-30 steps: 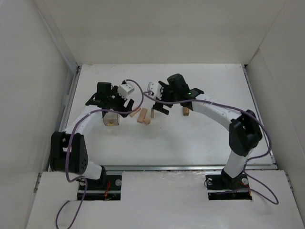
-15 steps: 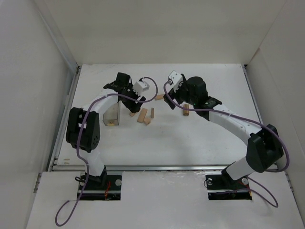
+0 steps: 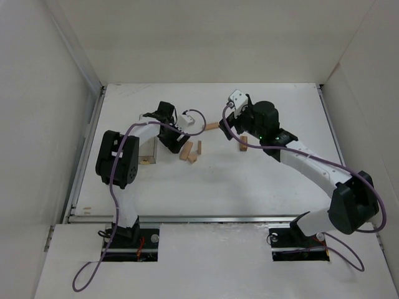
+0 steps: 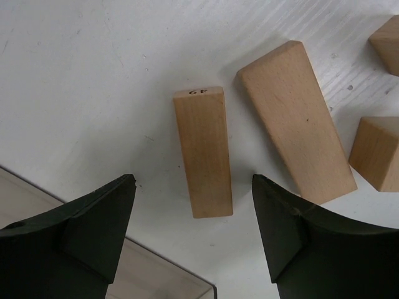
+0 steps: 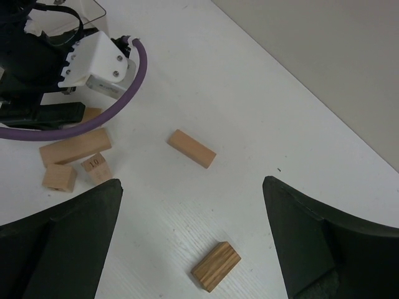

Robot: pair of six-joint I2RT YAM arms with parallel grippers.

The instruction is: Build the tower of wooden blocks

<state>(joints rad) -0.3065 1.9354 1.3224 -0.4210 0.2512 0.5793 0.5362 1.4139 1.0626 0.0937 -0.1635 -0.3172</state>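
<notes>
You have the wood blocks (image 3: 186, 150) lying flat and separate, none on another, just to the right of the clear plastic box (image 3: 148, 148). A narrow block (image 4: 202, 152) lies nearest the box, then a wider plank (image 4: 296, 121), a small cube (image 4: 377, 152) and a numbered piece (image 5: 96, 168). Farther right of the box lie a lone plank (image 5: 191, 148) and, beyond it, a darker-grained block (image 5: 216, 266). Your left gripper (image 4: 193, 184) stands open over the narrow block. The block's near end sits between the fingers (image 4: 93, 230) with a gap on each side, touching neither. Your right gripper (image 5: 192, 185) hangs wide open and holds nothing, above the table well right of the box. One small tan piece (image 3: 144, 161) shows inside the see-through box. Everything rests on a white table (image 3: 249, 187) enclosed by plain white walls (image 3: 218, 43).
</notes>
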